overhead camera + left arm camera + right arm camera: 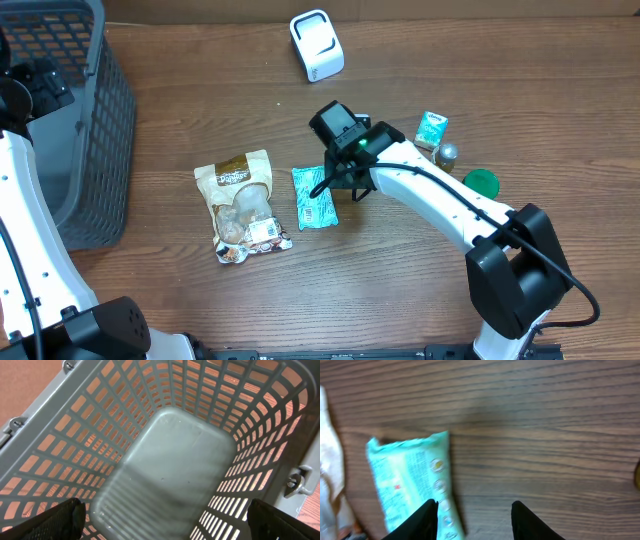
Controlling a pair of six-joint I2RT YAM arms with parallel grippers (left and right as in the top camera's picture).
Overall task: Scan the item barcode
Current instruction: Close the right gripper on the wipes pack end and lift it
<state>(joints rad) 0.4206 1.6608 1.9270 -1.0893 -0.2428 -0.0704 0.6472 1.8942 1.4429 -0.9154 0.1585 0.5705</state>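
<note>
right pincer (475,510) open over counter (200,100), just right of one teal packet (315,197) | left pincer (165,510) wide open above one grey basket (100,120), far left | one white scanner (317,45) far | one snack bag (243,205) left of packet

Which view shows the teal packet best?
The overhead view: the teal packet lies almost whole there. The right wrist view shows it blurred and cropped. The left wrist view shows only the basket.

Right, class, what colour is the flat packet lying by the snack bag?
The packet is teal-green; clearest in the overhead view.
</note>
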